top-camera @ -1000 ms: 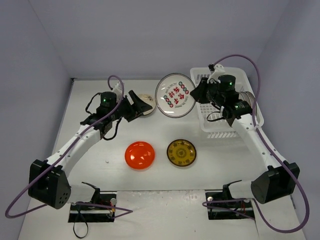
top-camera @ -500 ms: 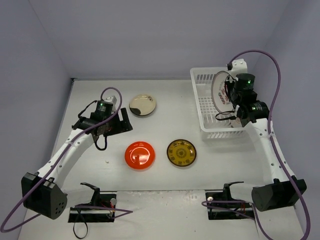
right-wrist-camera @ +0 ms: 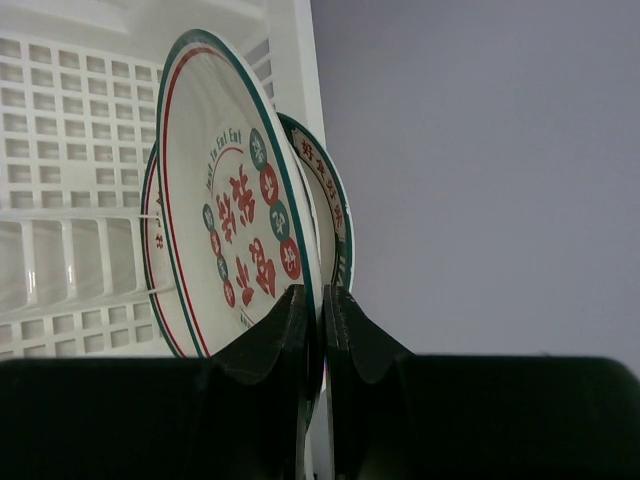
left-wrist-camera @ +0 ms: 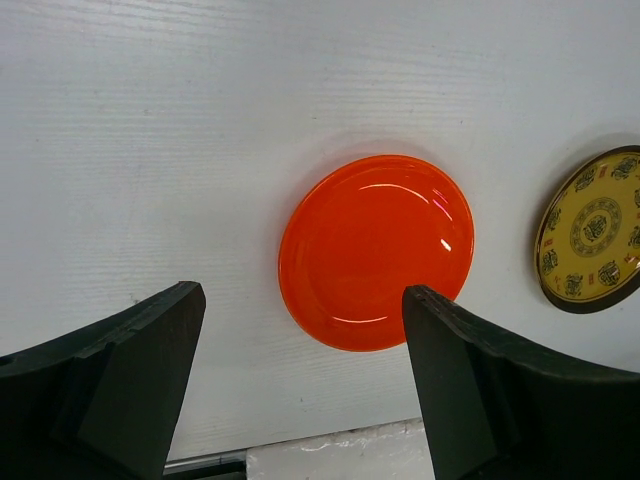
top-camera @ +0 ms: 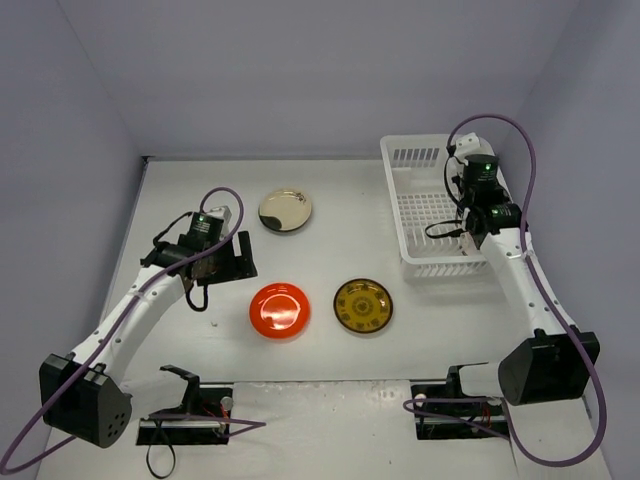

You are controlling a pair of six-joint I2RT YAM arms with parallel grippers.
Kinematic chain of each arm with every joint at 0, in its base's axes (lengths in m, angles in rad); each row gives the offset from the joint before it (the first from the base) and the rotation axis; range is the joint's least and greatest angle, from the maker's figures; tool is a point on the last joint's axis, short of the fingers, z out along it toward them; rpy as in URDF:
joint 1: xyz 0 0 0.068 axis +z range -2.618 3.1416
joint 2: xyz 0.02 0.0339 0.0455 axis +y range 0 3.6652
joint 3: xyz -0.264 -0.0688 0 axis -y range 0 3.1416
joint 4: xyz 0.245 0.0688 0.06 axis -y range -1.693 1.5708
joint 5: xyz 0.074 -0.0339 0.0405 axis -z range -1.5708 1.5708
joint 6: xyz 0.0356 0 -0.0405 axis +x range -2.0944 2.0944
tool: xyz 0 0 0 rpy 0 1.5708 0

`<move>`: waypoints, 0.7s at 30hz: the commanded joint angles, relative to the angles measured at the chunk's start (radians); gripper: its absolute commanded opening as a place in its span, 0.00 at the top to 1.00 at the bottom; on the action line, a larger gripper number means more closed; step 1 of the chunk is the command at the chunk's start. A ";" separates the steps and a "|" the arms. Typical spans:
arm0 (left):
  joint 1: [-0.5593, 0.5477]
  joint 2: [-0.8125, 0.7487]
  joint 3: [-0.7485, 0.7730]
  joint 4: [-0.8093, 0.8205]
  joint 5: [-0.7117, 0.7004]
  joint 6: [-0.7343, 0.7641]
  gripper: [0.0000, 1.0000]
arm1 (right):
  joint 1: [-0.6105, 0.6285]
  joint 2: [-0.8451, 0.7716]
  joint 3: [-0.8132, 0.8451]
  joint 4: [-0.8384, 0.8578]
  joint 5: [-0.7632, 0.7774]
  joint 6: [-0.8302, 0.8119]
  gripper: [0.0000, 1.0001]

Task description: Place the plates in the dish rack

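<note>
A white patterned plate [right-wrist-camera: 232,200] with red characters and a green rim stands on edge inside the rack [right-wrist-camera: 60,130], close to one slotted side wall. The right hand [right-wrist-camera: 322,300] is clamped on its rim, one finger on each face. Whether the plate's bottom edge touches the rack floor cannot be made out. A second plate [right-wrist-camera: 337,215] with characters around its rim stands upright just behind it on the wall side, and the rim of a third plate [right-wrist-camera: 153,262] shows on the other side; all three lean closely together.

From above, the rack sits at the far right of the bench [top-camera: 420,340], with the right arm bent over its right half. Three plates lie flat on the bench, well apart: a cream plate [top-camera: 285,210] at the far middle, a red plate [top-camera: 280,310] nearer, and a yellow plate [top-camera: 363,305] beside it on the right.

The left hand [left-wrist-camera: 302,300] hangs over the bench left of the red plate, fingers spread wide and holding nothing; its wrist view frames the red plate between the two fingers
</note>
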 commanded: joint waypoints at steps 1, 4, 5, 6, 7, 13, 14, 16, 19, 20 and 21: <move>0.007 -0.031 0.015 -0.001 -0.023 0.032 0.19 | 0.001 -0.006 -0.001 0.154 0.061 -0.059 1.00; 0.007 -0.030 0.011 -0.001 -0.028 0.038 0.19 | 0.001 0.004 -0.032 0.168 0.052 -0.061 1.00; 0.007 -0.030 0.009 -0.001 -0.028 0.038 0.19 | 0.001 0.006 -0.039 0.175 0.044 -0.056 1.00; 0.007 -0.028 0.009 -0.004 -0.026 0.039 0.19 | 0.003 0.011 -0.051 0.176 0.038 -0.052 1.00; 0.007 -0.027 0.006 -0.003 -0.024 0.039 0.19 | 0.003 0.014 -0.056 0.174 0.032 -0.046 1.00; 0.007 -0.021 0.006 -0.003 -0.020 0.043 0.19 | 0.001 0.043 -0.091 0.186 0.008 -0.007 1.00; 0.009 -0.021 0.006 -0.006 -0.018 0.043 0.19 | 0.001 0.047 -0.094 0.188 0.006 0.002 1.00; 0.007 -0.021 0.006 -0.007 -0.017 0.043 0.19 | 0.001 0.060 -0.102 0.182 -0.006 0.028 1.00; 0.009 -0.021 0.002 -0.012 -0.020 0.044 0.19 | 0.001 0.073 -0.114 0.176 -0.018 0.063 1.00; 0.009 -0.022 0.002 -0.015 -0.020 0.046 0.19 | 0.003 0.075 -0.118 0.176 -0.022 0.070 1.00; 0.009 -0.022 -0.003 -0.018 -0.021 0.046 0.19 | 0.001 0.077 -0.122 0.176 -0.026 0.077 1.00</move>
